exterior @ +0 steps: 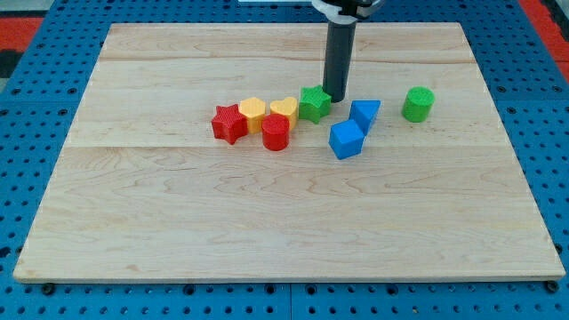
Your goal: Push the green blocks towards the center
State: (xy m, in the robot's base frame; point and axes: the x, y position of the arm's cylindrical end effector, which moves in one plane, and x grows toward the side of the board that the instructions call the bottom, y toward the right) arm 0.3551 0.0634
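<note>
On the wooden worktop, nothing carries a label, brand or any readable writing. Starting from the view's left, a red star block sits beside a yellow hexagon block, with a red cylinder block just below and between that one and a yellow heart block. These four cluster tightly, touching or nearly so. Next comes the green star block, pressed up against the yellow heart's right side. My tip stands just beside the green star, at its upper right edge, touching it or very nearly. There is no gripper on this arm, only the dark rod, so nothing is held. To the right of the tip lies a blue block with a pointed lower end, and just below it a blue cube block. Farthest toward the view's right, well apart from the tip, stands the green cylinder block, alone.
</note>
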